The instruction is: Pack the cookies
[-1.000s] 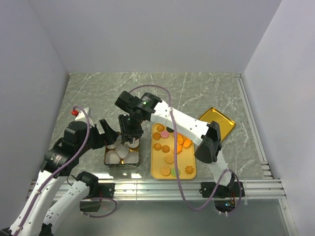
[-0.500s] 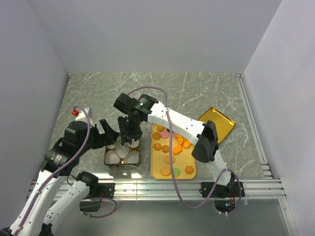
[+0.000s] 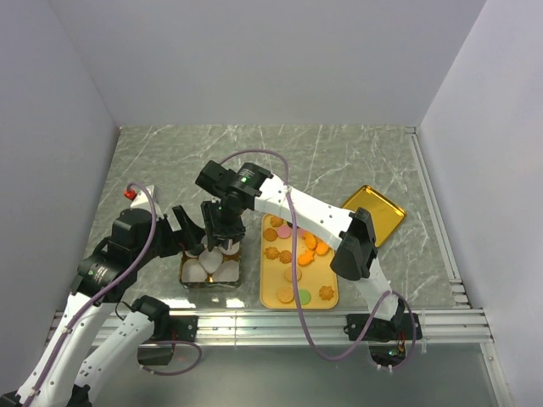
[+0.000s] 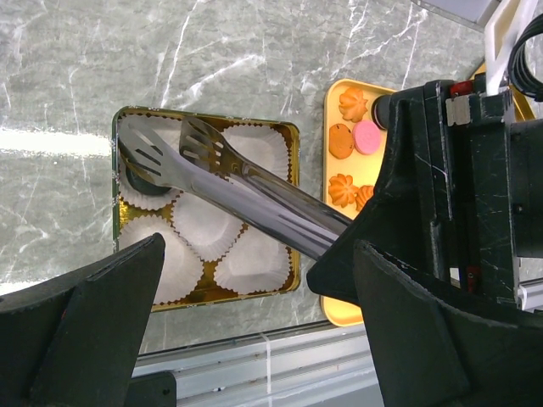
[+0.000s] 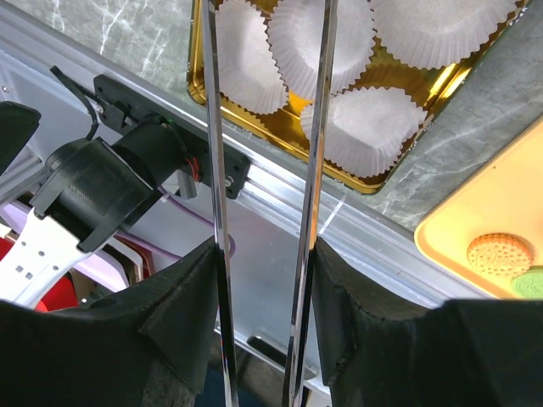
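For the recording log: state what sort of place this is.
Likely a robot lab test cell: plain white walls box in a marble-look tabletop, two arms are bolted to an aluminium rail, and the right gripper holds tongs over a gold tin.

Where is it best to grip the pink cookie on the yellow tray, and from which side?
Pinch the pink cookie across its thin rim, bringing the tongs down from above. It lies flat on the yellow tray, so only the edge offers a hold. A tan round cookie sits close beside it, so the tips likely fit the other two sides.
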